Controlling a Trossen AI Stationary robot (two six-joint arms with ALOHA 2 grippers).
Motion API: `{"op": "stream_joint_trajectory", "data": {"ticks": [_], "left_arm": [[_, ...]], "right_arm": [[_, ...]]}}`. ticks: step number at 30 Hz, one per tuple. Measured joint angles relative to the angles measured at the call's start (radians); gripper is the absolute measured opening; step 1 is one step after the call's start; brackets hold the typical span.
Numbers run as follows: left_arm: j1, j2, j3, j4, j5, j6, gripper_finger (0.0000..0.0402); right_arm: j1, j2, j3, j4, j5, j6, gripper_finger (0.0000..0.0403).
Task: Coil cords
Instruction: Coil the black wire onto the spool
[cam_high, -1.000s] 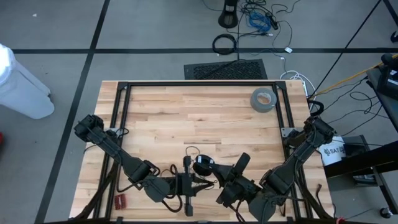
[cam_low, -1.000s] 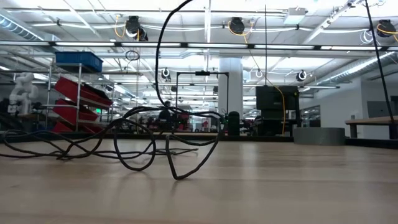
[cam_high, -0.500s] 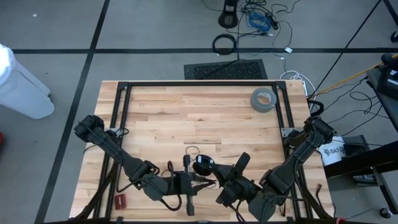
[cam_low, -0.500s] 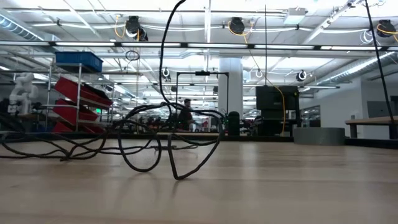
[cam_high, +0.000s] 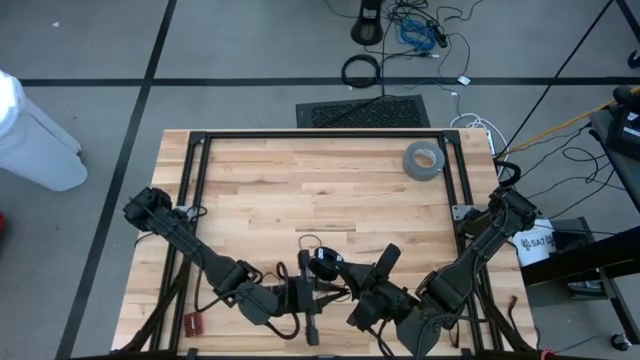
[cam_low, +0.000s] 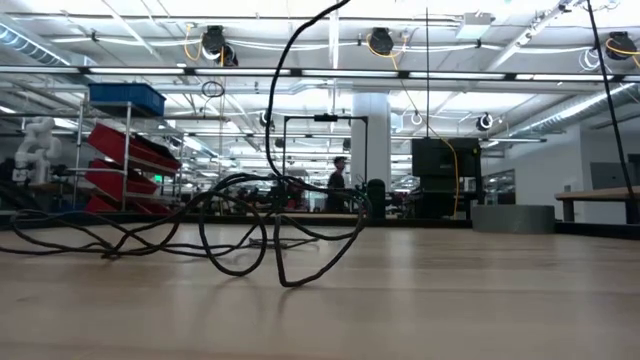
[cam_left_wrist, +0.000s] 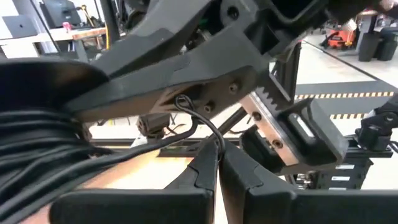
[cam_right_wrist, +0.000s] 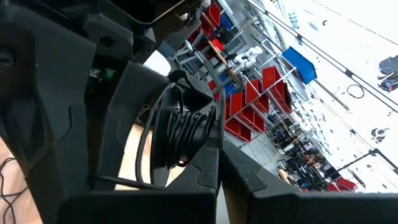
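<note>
The cord is one thin black wire. Part of it is wound into a small coil (cam_high: 322, 263) near the table's front middle, held above the tabletop. The rest lies in loose loops (cam_low: 240, 235) on the wood, and one strand (cam_low: 290, 60) rises from them out of the low view's top. My right gripper (cam_right_wrist: 219, 167) is shut on the rim of the coil's spool. My left gripper (cam_left_wrist: 219, 163) faces it closely and is shut on a single strand. In the high view the left gripper (cam_high: 322, 292) and the right gripper (cam_high: 340, 272) almost meet. My left gripper pinches one strand of the cord (cam_left_wrist: 214, 138) between its two fingertips, coming level from the table's left. The strand runs on slack in a small curl (cam_left_wrist: 183, 101) toward the right gripper. My right gripper pinches the thin rim of the coil's black spool between its two fingers, coming level from the table's right. The coil is lifted clear of the table, with several turns lying side by side.
A grey tape roll (cam_high: 422, 160) lies at the table's far right. A small red object (cam_high: 193, 322) sits at the near left corner. A black frame (cam_high: 190, 190) runs along the table's edges. More cables lie on the floor beyond the far edge.
The strand rising from the table has swung sideways, and the loose loops on the wood have slid a little the same way. Both grippers stay shut and in place.
</note>
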Motion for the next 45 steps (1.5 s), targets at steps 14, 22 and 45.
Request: {"op": "stream_joint_trajectory", "data": {"ticks": [14,22,45], "left_arm": [[0.021,0.0,0.003,-0.11,0.053,-0.103,0.0012],[0.015,-0.002,0.003,-0.107,0.053,-0.1,0.0012],[0.0,-0.006,0.006,-0.092,-0.027,-0.044,0.0012]], "right_arm": [[0.002,0.0,0.0,-0.003,-0.01,-0.004,0.0],[0.002,0.0,0.0,-0.016,-0.034,-0.01,0.0],[0.003,0.002,0.0,-0.034,0.022,-0.004,0.0]]}}
